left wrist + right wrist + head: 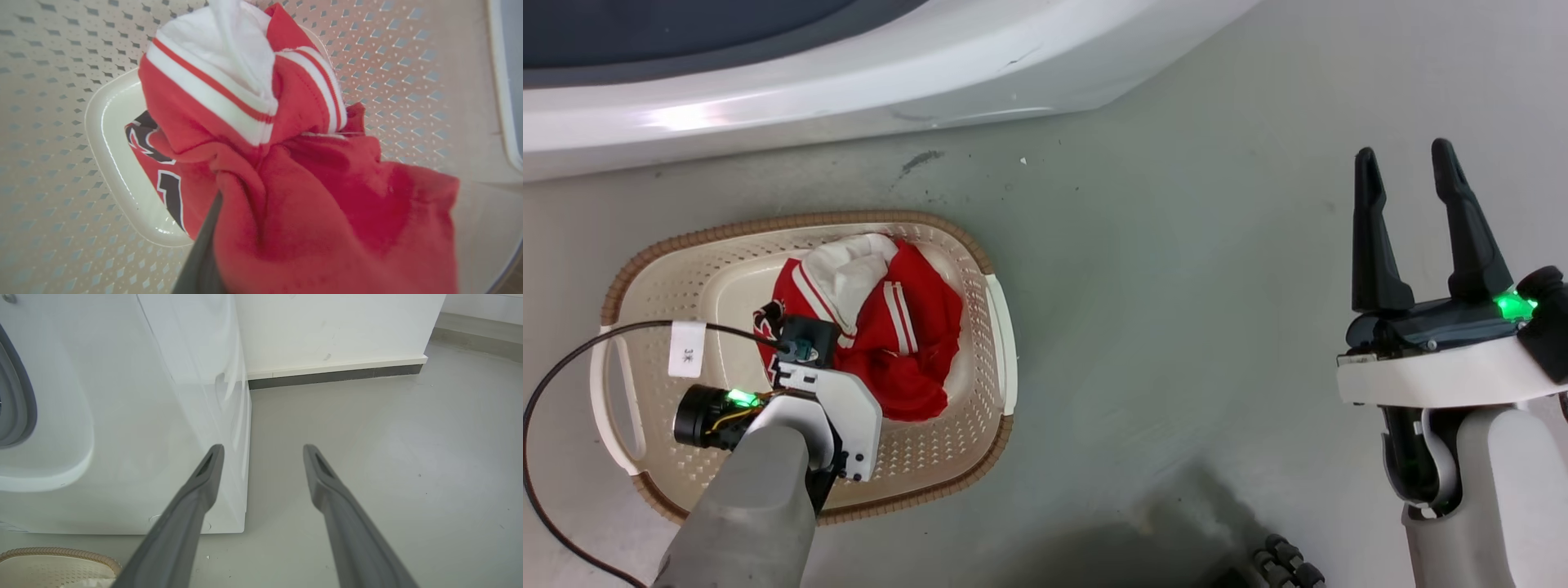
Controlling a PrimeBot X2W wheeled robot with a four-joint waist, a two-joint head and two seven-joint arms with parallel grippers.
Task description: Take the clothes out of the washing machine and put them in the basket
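The clothes (pixel 907 343) lay heaped in the basket (pixel 792 220), with the left gripper (pixel 800 351) holding them, while the right gripper (pixel 1403 155) hung spread and empty at the basket's three o'clock.

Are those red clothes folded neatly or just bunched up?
Bunched up. The clothes lie in the basket as a crumpled heap, with the striped white trim twisted on top and creases running every way.

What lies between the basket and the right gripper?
In the head view, the stretch between the basket and the right gripper is bare grey floor.
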